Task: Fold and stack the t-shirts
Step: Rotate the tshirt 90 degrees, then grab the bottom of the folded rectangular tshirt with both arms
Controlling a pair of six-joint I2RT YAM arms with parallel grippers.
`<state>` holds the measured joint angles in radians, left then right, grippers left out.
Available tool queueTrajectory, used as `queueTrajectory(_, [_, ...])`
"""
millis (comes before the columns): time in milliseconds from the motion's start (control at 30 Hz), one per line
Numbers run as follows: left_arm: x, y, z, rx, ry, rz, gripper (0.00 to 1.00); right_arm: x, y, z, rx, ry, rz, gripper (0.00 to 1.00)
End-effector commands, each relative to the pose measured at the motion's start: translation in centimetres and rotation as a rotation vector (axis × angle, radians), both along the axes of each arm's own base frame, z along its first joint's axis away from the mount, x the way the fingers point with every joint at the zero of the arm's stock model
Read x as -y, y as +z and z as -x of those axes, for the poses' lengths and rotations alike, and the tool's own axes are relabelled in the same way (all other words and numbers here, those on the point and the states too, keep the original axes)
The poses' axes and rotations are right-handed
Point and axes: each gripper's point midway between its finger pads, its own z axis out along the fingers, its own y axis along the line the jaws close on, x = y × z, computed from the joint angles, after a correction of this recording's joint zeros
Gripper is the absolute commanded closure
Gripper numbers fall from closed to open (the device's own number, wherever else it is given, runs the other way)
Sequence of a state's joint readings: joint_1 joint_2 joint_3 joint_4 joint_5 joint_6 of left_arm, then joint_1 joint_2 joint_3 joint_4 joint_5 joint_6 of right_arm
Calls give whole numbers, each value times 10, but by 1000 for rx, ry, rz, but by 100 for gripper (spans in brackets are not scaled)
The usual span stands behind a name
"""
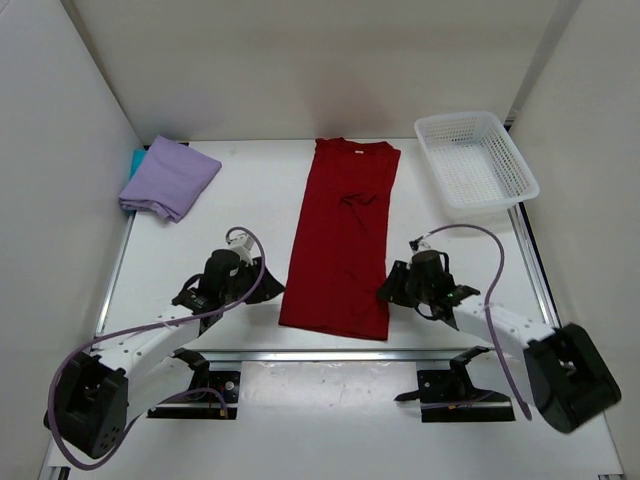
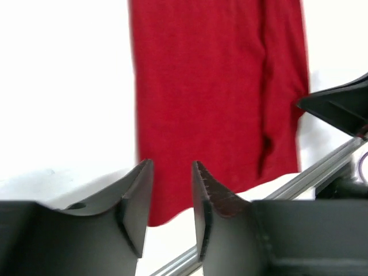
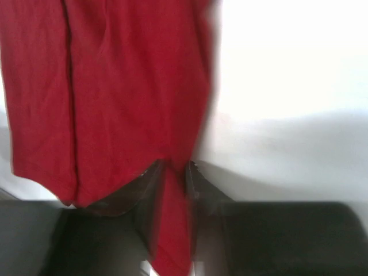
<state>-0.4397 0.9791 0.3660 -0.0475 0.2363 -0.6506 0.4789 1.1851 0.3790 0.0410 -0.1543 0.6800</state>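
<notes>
Top external view has the red shirt [image 1: 342,240] lying flat mid-table, sleeves folded in to a long strip, collar away from me. The lavender shirt [image 1: 170,178] sits folded on the teal shirt [image 1: 135,160] at far left. The red shirt is light, limp cloth that will sag and slide, so I want both near hem corners. My right gripper [image 3: 174,169] looks parted around the near-right corner, though that view is blurred. My left gripper [image 2: 171,167] stands parted and empty at the near-left corner.
</notes>
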Motion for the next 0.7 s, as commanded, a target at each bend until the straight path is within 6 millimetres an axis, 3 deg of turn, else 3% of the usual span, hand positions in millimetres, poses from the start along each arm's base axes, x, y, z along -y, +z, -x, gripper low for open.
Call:
queueTrajectory(0, [-2, -6, 9, 13, -27, -98, 55, 9, 1, 28, -7, 74, 5, 63])
queueTrajectory(67, [-6, -15, 17, -9, -37, -146, 52, 15, 5, 35, 0, 55, -5, 49])
queueTrajectory(200, [-6, -41, 46, -97, -108, -244, 50, 37, -6, 64, -76, -20, 48, 47])
queueTrajectory(333, [-15, -57, 59, -146, -113, -254, 45, 38, -12, 92, -122, -54, 5, 50])
queueTrajectory(567, [11, -69, 77, -210, -218, -211, 41, 31, -21, 120, -200, -6, 21, 60])
queueTrajectory(667, [18, -67, 77, -207, -218, -172, 43, 25, -18, 117, -192, -1, -17, 65])
